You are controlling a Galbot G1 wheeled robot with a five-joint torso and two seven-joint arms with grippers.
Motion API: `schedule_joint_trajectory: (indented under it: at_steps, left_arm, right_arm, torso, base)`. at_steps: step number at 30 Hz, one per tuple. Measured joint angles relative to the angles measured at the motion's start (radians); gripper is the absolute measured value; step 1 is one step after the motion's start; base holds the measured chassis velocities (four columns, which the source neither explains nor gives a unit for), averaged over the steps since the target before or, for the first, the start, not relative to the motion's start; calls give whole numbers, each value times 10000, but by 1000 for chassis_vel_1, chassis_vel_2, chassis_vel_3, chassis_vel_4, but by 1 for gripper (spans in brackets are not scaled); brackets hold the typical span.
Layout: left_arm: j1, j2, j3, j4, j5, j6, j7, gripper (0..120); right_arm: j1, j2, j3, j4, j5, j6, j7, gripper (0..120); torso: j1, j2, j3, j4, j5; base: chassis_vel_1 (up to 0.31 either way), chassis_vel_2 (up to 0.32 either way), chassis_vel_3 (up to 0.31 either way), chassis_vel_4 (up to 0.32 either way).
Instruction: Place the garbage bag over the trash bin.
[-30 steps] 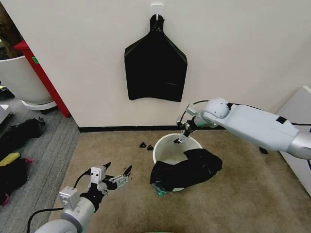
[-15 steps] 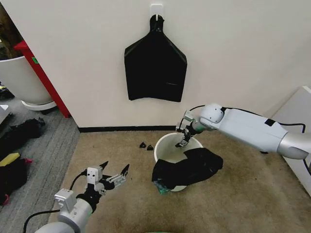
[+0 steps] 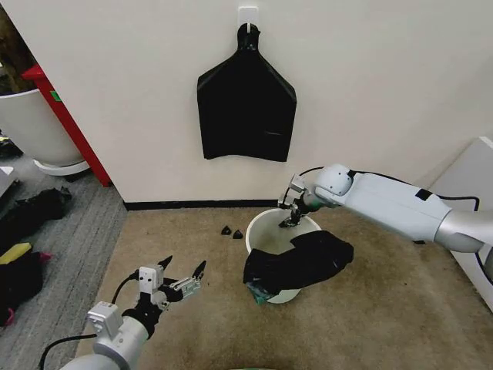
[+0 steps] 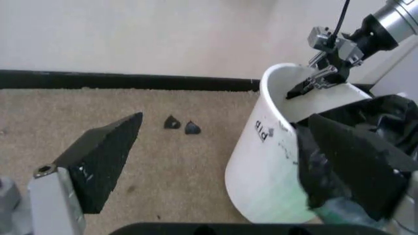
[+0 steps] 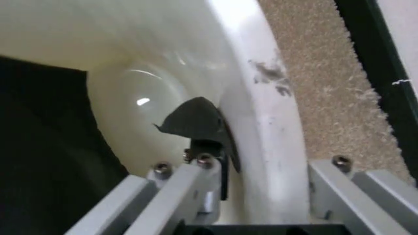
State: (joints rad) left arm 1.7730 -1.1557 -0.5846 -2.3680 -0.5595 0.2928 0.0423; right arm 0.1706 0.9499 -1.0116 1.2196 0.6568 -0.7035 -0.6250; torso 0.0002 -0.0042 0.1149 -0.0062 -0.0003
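My left claw [image 3: 176,279] waits high over the carpet, fingers apart and empty. Beyond it the garbage bag [image 3: 302,261] drapes only the near side of the trash bin [image 3: 266,230], far rim bare. My right claw [image 3: 292,214] straddles that far rim, fingers closing. Two black scraps [image 3: 232,232] lie nearby; a spare bag hangs on the wall.

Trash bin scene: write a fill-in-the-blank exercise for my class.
1. The garbage bag lies draped over the trash bin's ____ side.
2. The right hand is at the bin's ____.
3. The left hand hovers open above the ____.

Missing words: right; rim; carpet
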Motion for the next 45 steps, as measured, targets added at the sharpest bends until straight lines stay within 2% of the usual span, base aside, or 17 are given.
schedule_joint_trajectory:
  at_steps: [5,14,25,30,31,37,38,43,44,45]
  left_arm:
    - [-2,17,13,11,28,-48,3,100]
    - [-40,52,187,-26,127,-73,-35,100]
    - [-107,51,561,-93,289,-80,-111,100]
    - [-198,45,737,-116,306,-119,-304,100]
    - [-198,45,737,-116,306,-119,-304,100]
    - [-394,111,875,-154,216,-139,-602,100]
    - [-394,111,875,-154,216,-139,-602,100]
    - [-515,167,1081,-135,77,-332,-948,100]
    - [-543,178,1114,-110,62,-350,-987,100]
    - [-605,215,1195,-72,42,-375,-1052,100]
  right_arm:
    - [-25,-98,24,139,316,-119,317,0]
    - [-351,-419,427,392,1040,-284,1414,0]
    - [-615,-1250,1157,760,2906,-288,2995,0]
    - [-969,-1967,1724,1552,4972,-292,5015,0]
    - [-969,-1967,1724,1552,4972,-292,5015,0]
    - [-2066,-2471,2830,2864,8823,-299,9212,0]
    - [-2066,-2471,2830,2864,8823,-299,9212,0]
    - [-3511,-2374,5222,3845,12334,-294,13914,0]
    - [-3617,-2363,5383,3925,12472,-290,14229,0]
    - [-3965,-2345,5883,4218,12798,-281,15101,0]
  torso:
    - [0,0,0,2,0]
    - [0,0,2,3,4]
    - [1,-1,5,4,9]
    - [0,-1,2,3,7]
    - [0,-1,2,3,7]
    - [0,-1,2,4,7]
    - [0,-1,2,4,7]
    - [0,0,1,5,6]
    - [0,-1,1,6,2]
    - [1,-1,1,5,-4]
  base:
    - [0,0,0,0]
    - [0,0,0,0]
    - [0,0,0,0]
    - [0,0,0,0]
    - [0,0,0,0]
    - [0,0,0,0]
    - [0,0,0,0]
    - [0,0,0,0]
    - [0,0,0,0]
    - [0,0,0,0]
